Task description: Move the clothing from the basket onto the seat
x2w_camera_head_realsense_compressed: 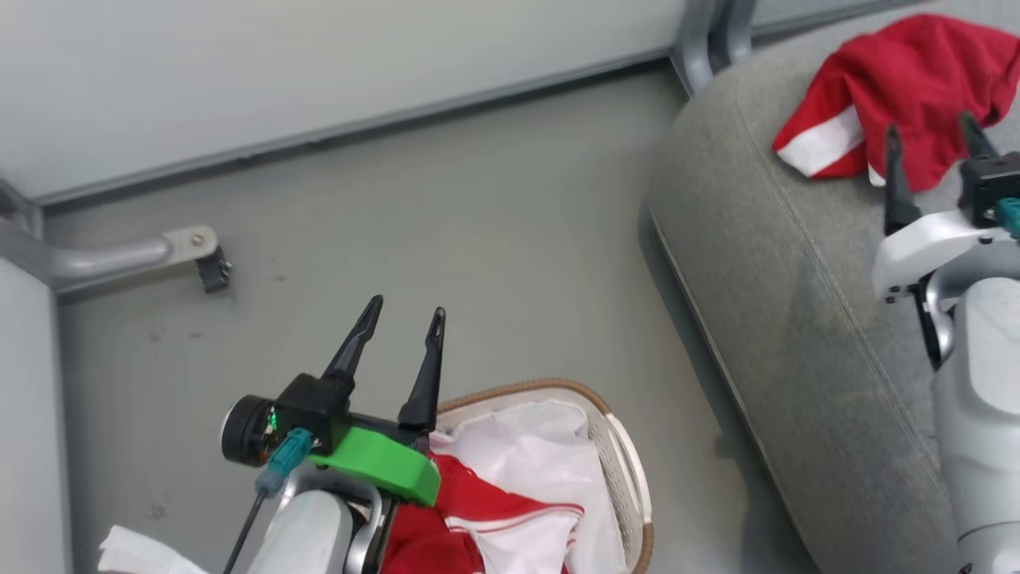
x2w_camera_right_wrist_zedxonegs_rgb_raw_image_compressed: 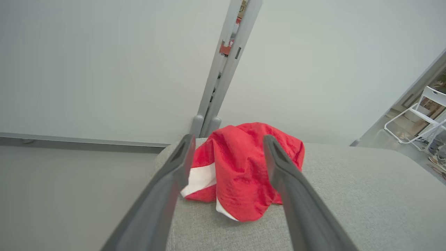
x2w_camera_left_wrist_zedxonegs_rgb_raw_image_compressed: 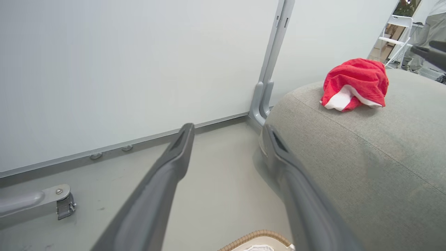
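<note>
A crumpled red garment with white panels (x2w_camera_head_realsense_compressed: 908,88) (x2w_camera_left_wrist_zedxonegs_rgb_raw_image_compressed: 355,83) (x2w_camera_right_wrist_zedxonegs_rgb_raw_image_compressed: 244,170) lies on the grey seat (x2w_camera_head_realsense_compressed: 797,279) (x2w_camera_left_wrist_zedxonegs_rgb_raw_image_compressed: 366,157) (x2w_camera_right_wrist_zedxonegs_rgb_raw_image_compressed: 348,202), near its far end. My right gripper (x2w_camera_head_realsense_compressed: 929,126) (x2w_camera_right_wrist_zedxonegs_rgb_raw_image_compressed: 228,137) is open, its fingertips on either side of the garment's near edge and holding nothing. More red and white clothing (x2w_camera_head_realsense_compressed: 478,510) sits in the white basket (x2w_camera_head_realsense_compressed: 629,462) (x2w_camera_left_wrist_zedxonegs_rgb_raw_image_compressed: 258,237) on the floor, on its white liner (x2w_camera_head_realsense_compressed: 534,454). My left gripper (x2w_camera_head_realsense_compressed: 406,307) (x2w_camera_left_wrist_zedxonegs_rgb_raw_image_compressed: 228,126) hangs open and empty above the basket's left side.
White wall panels stand behind, joined by a grey post (x2w_camera_head_realsense_compressed: 709,32) at the seat's far corner. A grey metal foot with a small caster (x2w_camera_head_realsense_compressed: 199,255) juts over the floor at the left. White cloth (x2w_camera_head_realsense_compressed: 135,554) lies at the bottom left. A white folding chair (x2w_camera_right_wrist_zedxonegs_rgb_raw_image_compressed: 421,118) stands far right.
</note>
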